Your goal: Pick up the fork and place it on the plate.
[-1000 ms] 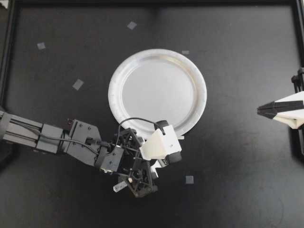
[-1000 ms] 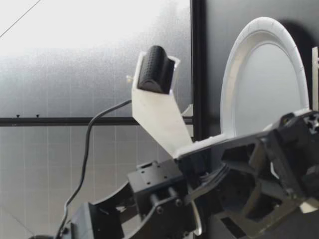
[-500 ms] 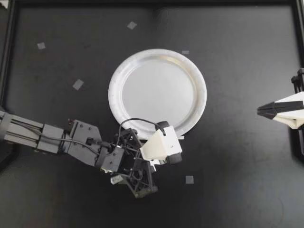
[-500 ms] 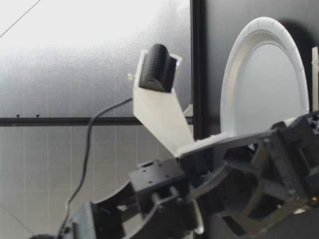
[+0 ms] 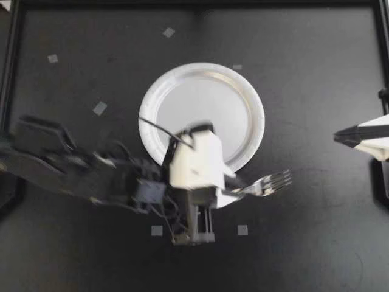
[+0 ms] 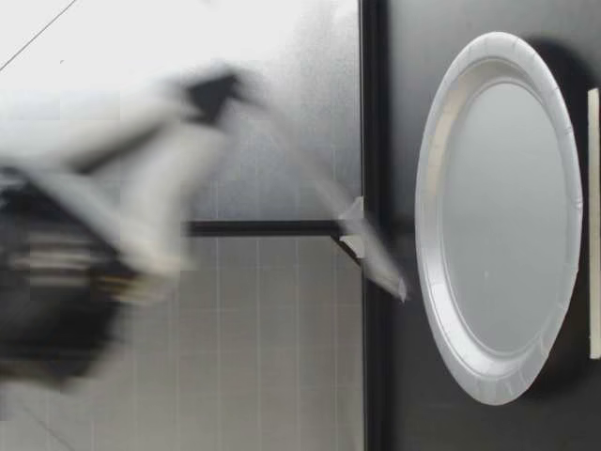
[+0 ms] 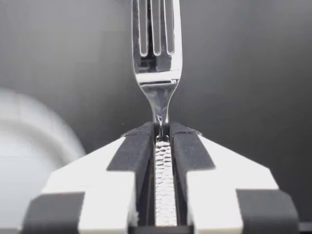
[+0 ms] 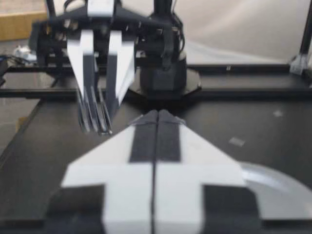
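The fork [image 5: 264, 184] sat pinched by its handle in my left gripper [image 5: 231, 192], both fingers closed on it from either side just behind the neck. Its tines [image 7: 156, 29] stuck out ahead, just beside the rim of the plate [image 5: 143, 121] and not over it. In the right wrist view it seemed clear of the table [image 5: 304, 73]. It looked like thin metal: stiff, light, slick where polished. I judged the hammered handle [image 7: 164, 195] the sound place to hold, though so narrow a pinch might let it swivel. My right gripper [image 5: 340, 137] waited well apart, fingers pressed together on nothing.
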You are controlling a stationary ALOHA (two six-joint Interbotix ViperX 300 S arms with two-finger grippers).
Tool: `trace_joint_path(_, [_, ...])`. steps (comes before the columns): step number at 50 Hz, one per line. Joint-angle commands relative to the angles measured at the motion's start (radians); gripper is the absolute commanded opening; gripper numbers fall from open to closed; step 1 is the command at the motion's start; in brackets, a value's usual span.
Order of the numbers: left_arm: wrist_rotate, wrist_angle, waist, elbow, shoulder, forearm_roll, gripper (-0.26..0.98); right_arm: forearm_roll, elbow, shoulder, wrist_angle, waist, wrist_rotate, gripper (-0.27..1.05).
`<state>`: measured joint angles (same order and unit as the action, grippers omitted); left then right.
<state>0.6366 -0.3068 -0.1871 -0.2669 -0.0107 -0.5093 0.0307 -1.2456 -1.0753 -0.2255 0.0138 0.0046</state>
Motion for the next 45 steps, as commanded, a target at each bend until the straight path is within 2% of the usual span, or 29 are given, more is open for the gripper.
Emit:
trace_joint_path(1, [0.003,0.061,0.020,0.000,0.069,-0.028,0.11,0.003,0.043,0.006,0.020,0.005,-0.006,0.20])
trace_joint_path(7, [0.003,0.155,0.064,-0.044,0.123,-0.063,0.11,0.003,0.049,0.032,0.020,0.005,-0.003,0.53])
trace_joint_path(12, [-0.002,0.275,0.126,-0.083,0.160,-0.080,0.11,0.002,0.049,0.071,-0.006,0.005,0.000,0.70])
trace_joint_path(21, [-0.060,0.635,0.244,-0.150,0.178,-0.078,0.11,-0.002,0.048,0.158,-0.196,0.003,0.025,0.65])
trace_joint_path(25, [-0.106,0.750,0.275,-0.166,0.170,-0.066,0.11,-0.002,0.048,0.216,-0.324,0.003,0.041,0.63])
trace_joint_path(35, [-0.252,0.798,0.296,-0.169,0.166,-0.014,0.11,-0.002,0.083,0.397,-0.454,0.003,0.107,0.63])
trace_joint_path(45, [-0.356,0.908,0.295,-0.192,0.130,0.094,0.11,0.003,0.183,0.646,-0.578,0.005,0.137,0.63])
